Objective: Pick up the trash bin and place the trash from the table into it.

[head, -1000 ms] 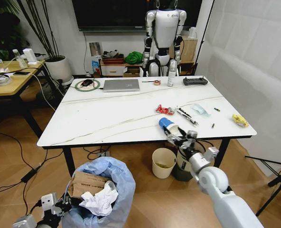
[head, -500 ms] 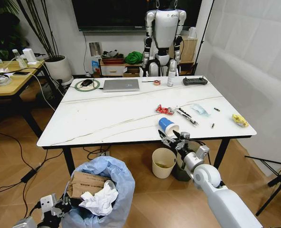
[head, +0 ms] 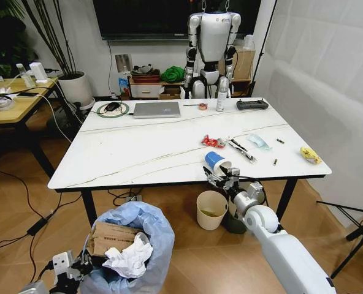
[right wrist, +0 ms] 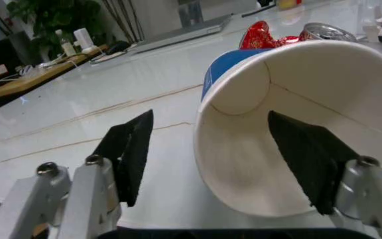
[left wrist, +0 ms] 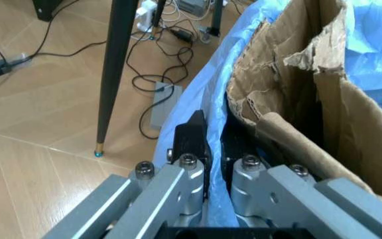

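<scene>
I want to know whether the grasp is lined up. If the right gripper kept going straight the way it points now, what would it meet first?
Most likely the blue paper cup. It lies on its side on the table, its mouth facing the open right gripper, one finger already at its rim. Depth is unclear.

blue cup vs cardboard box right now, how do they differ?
The blue cup lies tipped on the table, its open mouth facing the open right gripper; the cardboard box is already inside the trash bin, which the left gripper holds by the rim. The cup looks intact and smooth; the box is torn and crumpled. Both are trash.
</scene>
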{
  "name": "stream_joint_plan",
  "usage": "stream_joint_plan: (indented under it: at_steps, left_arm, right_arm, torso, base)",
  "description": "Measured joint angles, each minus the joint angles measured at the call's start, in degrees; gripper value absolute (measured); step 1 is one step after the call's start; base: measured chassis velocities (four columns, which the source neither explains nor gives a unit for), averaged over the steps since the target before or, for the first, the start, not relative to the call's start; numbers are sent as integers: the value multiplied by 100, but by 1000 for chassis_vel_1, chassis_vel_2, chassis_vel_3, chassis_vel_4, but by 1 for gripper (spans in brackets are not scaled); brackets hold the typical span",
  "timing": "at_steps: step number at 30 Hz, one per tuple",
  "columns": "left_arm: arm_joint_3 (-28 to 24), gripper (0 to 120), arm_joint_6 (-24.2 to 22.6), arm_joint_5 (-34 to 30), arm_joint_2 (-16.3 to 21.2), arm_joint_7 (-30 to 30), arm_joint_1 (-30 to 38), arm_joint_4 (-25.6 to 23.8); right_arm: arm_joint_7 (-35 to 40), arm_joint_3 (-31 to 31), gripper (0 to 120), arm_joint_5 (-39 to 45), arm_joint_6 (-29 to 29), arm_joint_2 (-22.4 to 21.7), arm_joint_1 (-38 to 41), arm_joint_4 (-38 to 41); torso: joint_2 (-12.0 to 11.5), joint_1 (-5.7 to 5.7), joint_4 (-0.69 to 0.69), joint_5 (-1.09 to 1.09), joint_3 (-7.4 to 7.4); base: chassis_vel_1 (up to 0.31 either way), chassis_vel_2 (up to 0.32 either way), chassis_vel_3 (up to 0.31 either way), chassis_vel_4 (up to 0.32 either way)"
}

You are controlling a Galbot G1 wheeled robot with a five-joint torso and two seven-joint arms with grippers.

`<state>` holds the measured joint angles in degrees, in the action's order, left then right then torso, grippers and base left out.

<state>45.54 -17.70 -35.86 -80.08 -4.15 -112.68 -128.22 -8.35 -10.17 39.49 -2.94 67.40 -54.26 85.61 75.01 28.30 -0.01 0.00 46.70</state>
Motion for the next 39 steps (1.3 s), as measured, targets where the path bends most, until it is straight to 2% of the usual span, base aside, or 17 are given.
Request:
stream_joint_plan:
  at_steps: [2, 7, 8, 14, 15, 18, 28, 33, 34, 38, 39]
  left_arm:
    - [-11, 0, 0, 0, 0, -2, 11, 0]
    - [-25, 0, -15, -5, 21, -15, 29, 0]
    - [-25, 0, -15, -5, 21, -15, 29, 0]
    - [-21, 0, -21, -17, 32, -18, 32, 4]
    - [-21, 0, -21, -17, 32, -18, 32, 4]
    - [-21, 0, -24, -26, 48, -20, 43, 19]
    - [-56, 0, -35, -55, 111, -30, 57, 60]
    - [-62, 0, -60, -202, 322, -58, 36, 79]
    - [-62, 0, -60, -202, 322, -58, 36, 79]
    - [-36, 0, -88, -302, 452, -74, 44, 74]
    - [-36, 0, -92, -306, 459, -76, 46, 69]
  right_arm:
    - [5, 14, 61, 0, -4, -3, 10, 10]
    - [25, 46, 36, 6, -11, -23, 41, 40]
    - [25, 46, 36, 6, -11, -23, 41, 40]
    - [27, 83, 12, 17, -10, -5, 61, 42]
    - [27, 83, 12, 17, -10, -5, 61, 42]
    - [27, 103, 0, 14, -11, 9, 61, 47]
    - [-80, 121, 0, -13, 62, -147, 4, 212]
    - [-590, 176, 0, -749, 566, -1090, -338, 1350]
    - [-590, 176, 0, -749, 566, -1090, -338, 1350]
    - [-983, 395, 0, -1144, 769, -1881, -519, 2426]
    - [-1017, 418, 0, -1178, 779, -1951, -516, 2516]
  torso:
    - [0, -1, 0, 0, 0]
    - [0, -1, 1, 0, 0]
    - [0, -1, 1, 0, 0]
    - [0, 0, 1, 0, 0]
    - [0, 0, 1, 0, 0]
    - [0, 0, 1, 0, 0]
    - [0, 0, 2, 2, 0]
    - [0, 0, -1, 0, 0]
    - [0, 0, -1, 0, 0]
    - [1, 0, -1, 2, -1]
    - [2, 0, 0, 1, -1]
  base:
    - [0, 0, 0, 0]
    - [0, 0, 0, 0]
    - [0, 0, 0, 0]
    - [0, 0, 0, 0]
    - [0, 0, 0, 0]
    - [0, 0, 0, 0]
    - [0, 0, 0, 0]
    - [0, 0, 0, 0]
    - [0, 0, 0, 0]
    - [0, 0, 0, 0]
    - [0, 0, 0, 0]
